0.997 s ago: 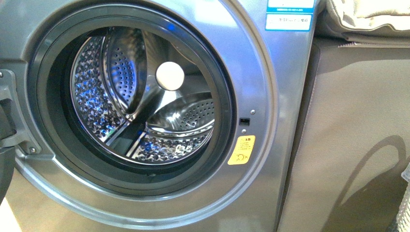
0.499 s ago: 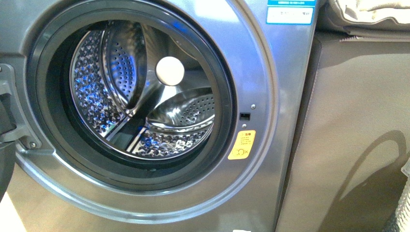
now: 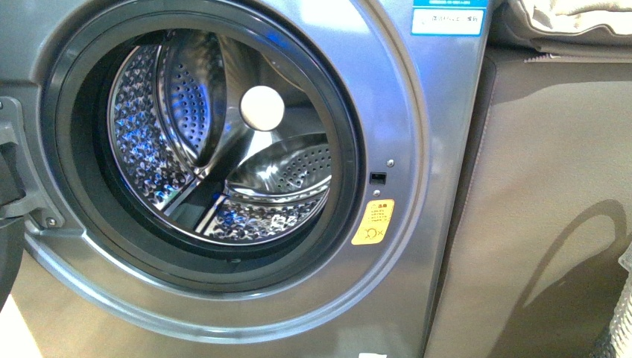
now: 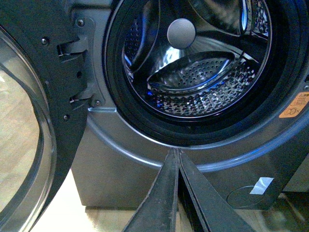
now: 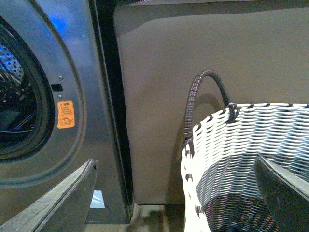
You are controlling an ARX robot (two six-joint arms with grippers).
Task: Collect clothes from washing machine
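Left hand [image 4: 176, 159] pinched closed, holding nothing, pointing at drum [image 3: 216, 142] at 12; right hand [image 5: 174, 193] gaping over basket [image 5: 251, 145]; no clothes showing.

You can see the floor [image 4: 104, 217] under the washing machine [image 4: 125, 174]. The floor is pale and bare there. The washing machine stands right on it. Beside the washing machine, on the side with its yellow sticker [image 5: 65, 114], a white woven basket [image 5: 241, 159] sits low down. You cannot see where its bottom meets the floor.
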